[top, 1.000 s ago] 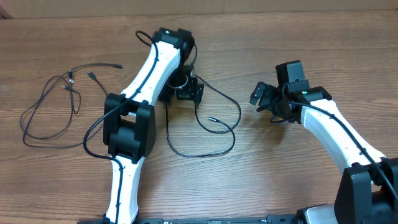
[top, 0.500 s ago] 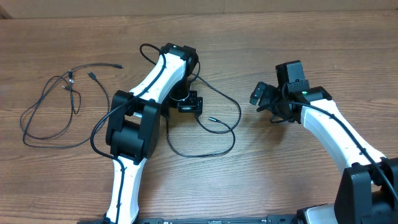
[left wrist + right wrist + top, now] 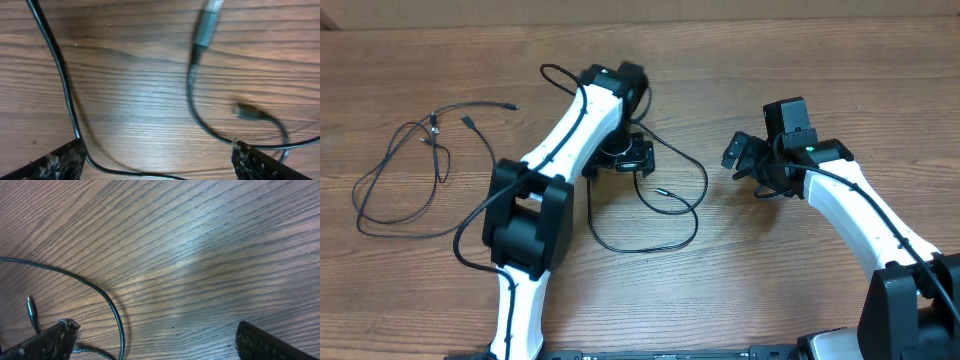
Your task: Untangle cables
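overhead: on the wooden table (image 3: 430,290) the left gripper (image 3: 628,157) points down near the middle, right over the upper part of a looped cable (image 3: 704,182) whose thin black line curls out to the right and below it; from up here i cannot tell how its fingers stand. a second loose cable (image 3: 360,195) lies well apart at the left side. the right gripper (image 3: 742,156) sits to the right of the loop, apart from both cables. left wrist: the left gripper (image 3: 157,162) is spread wide, nothing pinched; the looped cable (image 3: 55,65) runs down just beside one fingertip, and two blurred plug ends lie between the fingers. right wrist: the right gripper (image 3: 160,342) is also spread, holding nothing; the looped cable (image 3: 102,294) arcs across the wood near its one finger (image 3: 47,342).
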